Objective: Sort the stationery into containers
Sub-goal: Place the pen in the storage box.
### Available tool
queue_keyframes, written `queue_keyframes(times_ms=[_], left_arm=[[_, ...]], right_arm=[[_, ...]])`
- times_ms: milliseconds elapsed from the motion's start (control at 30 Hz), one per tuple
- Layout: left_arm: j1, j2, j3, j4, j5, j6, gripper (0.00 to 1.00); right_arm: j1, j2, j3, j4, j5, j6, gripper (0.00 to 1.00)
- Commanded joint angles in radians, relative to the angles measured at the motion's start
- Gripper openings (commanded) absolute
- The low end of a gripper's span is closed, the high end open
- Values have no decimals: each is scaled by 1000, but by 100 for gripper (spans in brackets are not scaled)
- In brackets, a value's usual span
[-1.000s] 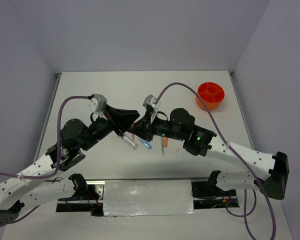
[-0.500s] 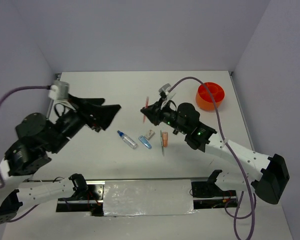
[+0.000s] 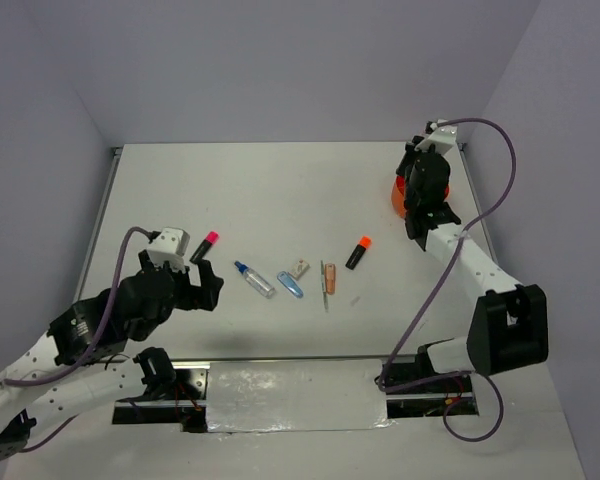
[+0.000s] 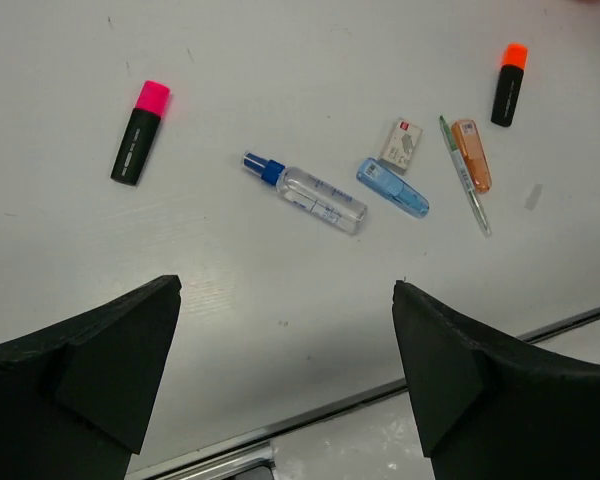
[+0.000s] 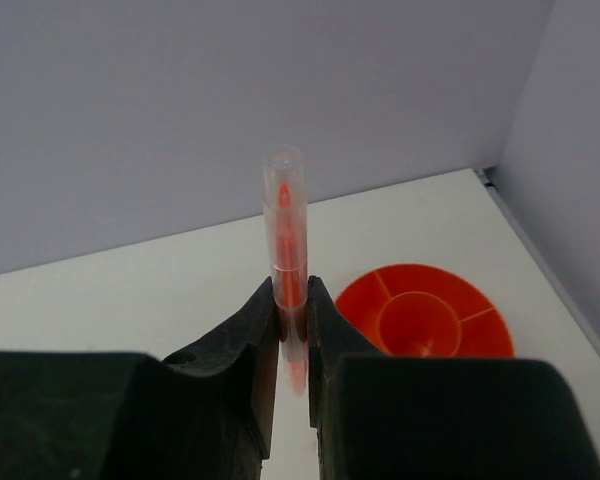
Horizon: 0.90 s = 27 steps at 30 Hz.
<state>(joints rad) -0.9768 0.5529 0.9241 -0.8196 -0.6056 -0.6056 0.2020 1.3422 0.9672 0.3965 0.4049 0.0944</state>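
My right gripper (image 5: 291,290) is shut on a thin orange pen (image 5: 284,240) with a clear barrel, which stands upright between the fingers. It hovers at the round orange tub (image 5: 425,312) (image 3: 401,197), which the right gripper (image 3: 420,182) partly hides from above. My left gripper (image 4: 285,290) (image 3: 202,282) is wide open over bare table, holding nothing. In a row beyond it lie a pink-capped highlighter (image 4: 140,132) (image 3: 203,246), a blue-capped clear tube (image 4: 305,192), a blue clip (image 4: 392,187), a whitish block (image 4: 402,144), a peach piece (image 4: 471,155) and an orange-capped highlighter (image 4: 507,84) (image 3: 358,252).
A thin pale pen (image 4: 464,175) lies against the peach piece. The table's metal front edge (image 4: 380,392) runs just below the left fingers. Walls close the table at the back and both sides, and the tub sits in the far right corner.
The left gripper opened wide and drew back to the near left. The right arm swung from the table's middle to the tub, carrying the orange pen. Both highlighters are now uncovered.
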Motion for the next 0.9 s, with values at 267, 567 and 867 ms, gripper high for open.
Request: queue_keyframes(times_ms=[267,567,867], left_arm=[[-2,-123,-24,106,86,87,99],[-2,-88,-28,120,127,102,99],[-2,-54,-27,117,122,99,99]], right_arm=[[-183,156,108,111,-34,-75,0],[-246,256,160,133,-94,-61,0],[-265,363,208,110,-150,-21,3]])
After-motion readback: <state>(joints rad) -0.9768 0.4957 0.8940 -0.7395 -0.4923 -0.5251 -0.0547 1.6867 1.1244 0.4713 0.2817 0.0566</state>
